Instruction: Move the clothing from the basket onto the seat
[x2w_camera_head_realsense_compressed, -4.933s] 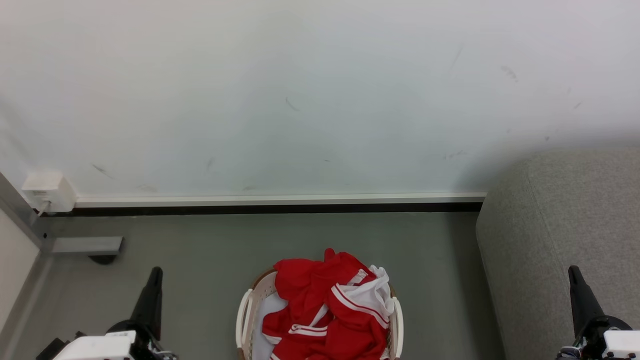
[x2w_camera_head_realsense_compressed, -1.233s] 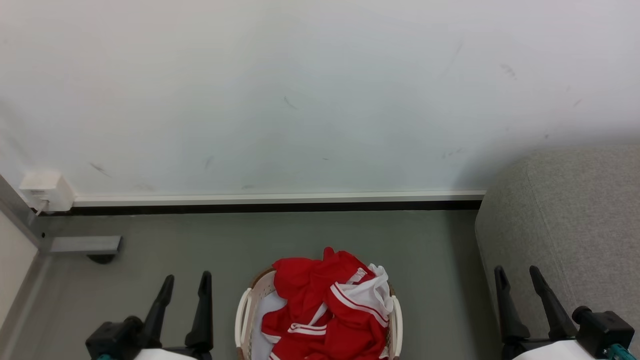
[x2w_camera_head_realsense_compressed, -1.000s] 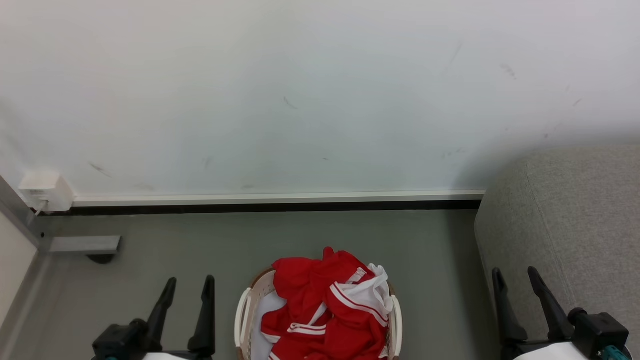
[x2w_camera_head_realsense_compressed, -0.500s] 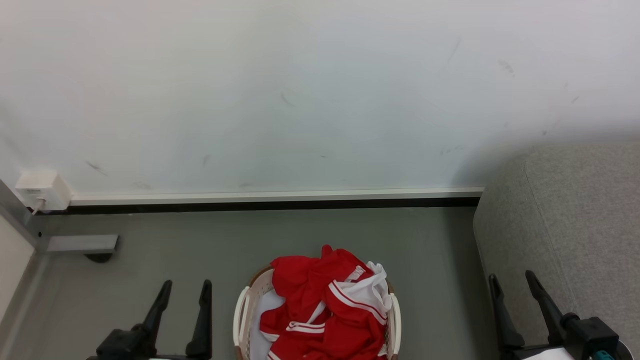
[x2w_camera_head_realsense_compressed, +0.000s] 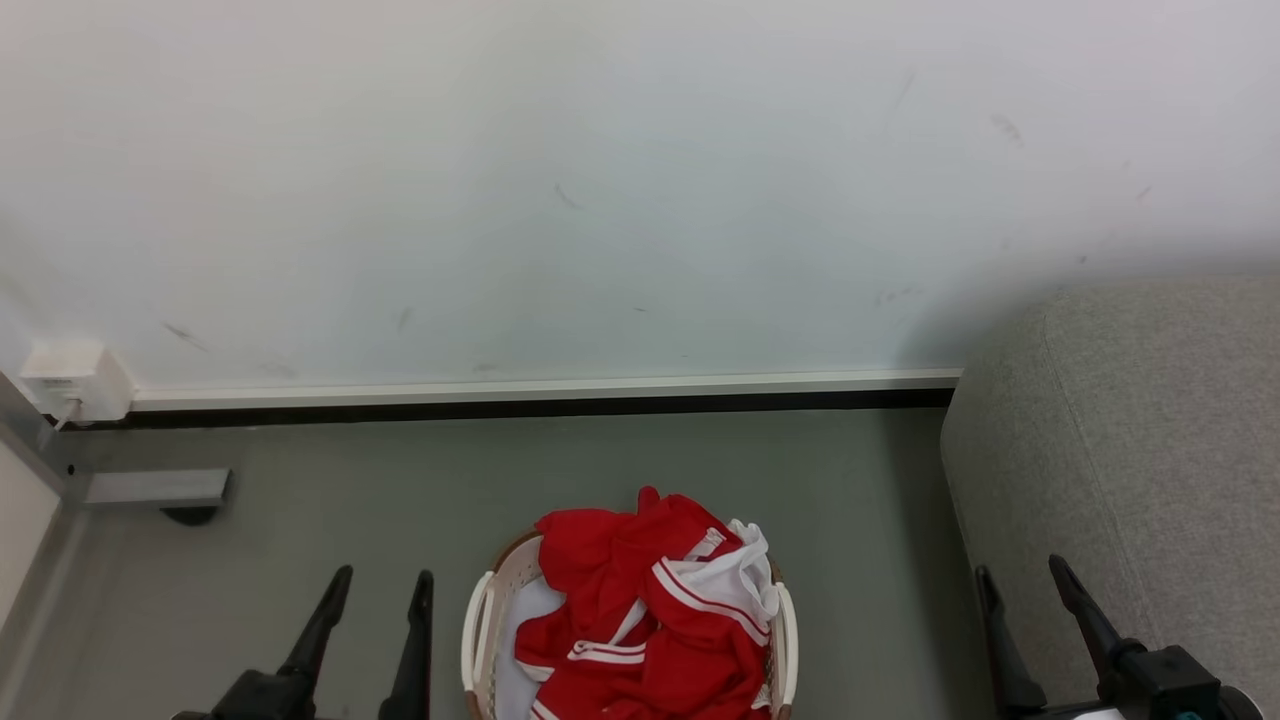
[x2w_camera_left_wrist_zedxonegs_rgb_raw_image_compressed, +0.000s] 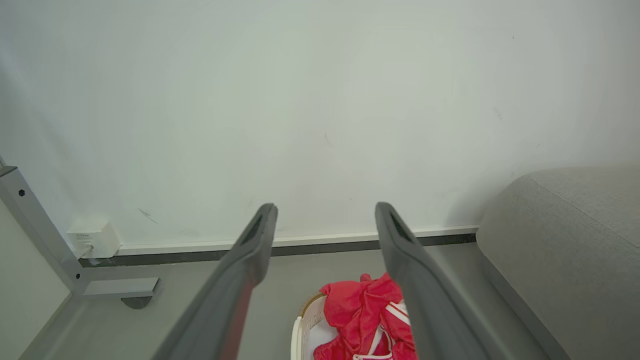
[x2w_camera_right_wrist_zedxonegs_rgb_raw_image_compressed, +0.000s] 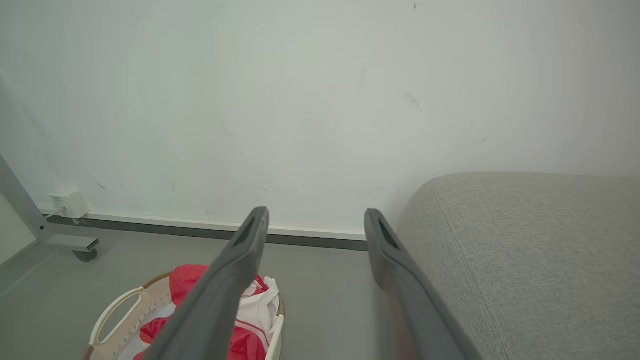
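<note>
Two claws, one basket, one seat

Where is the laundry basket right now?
In the head view, the basket sits on the floor at bottom centre, between the left claw and the right claw, with the grey seat off to its right.

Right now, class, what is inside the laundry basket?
Inside the basket lies a heap of red clothing with white stripes and a white panel, rising above the rim. A pale liner shows at its left. Anything beneath the heap is covered.
</note>
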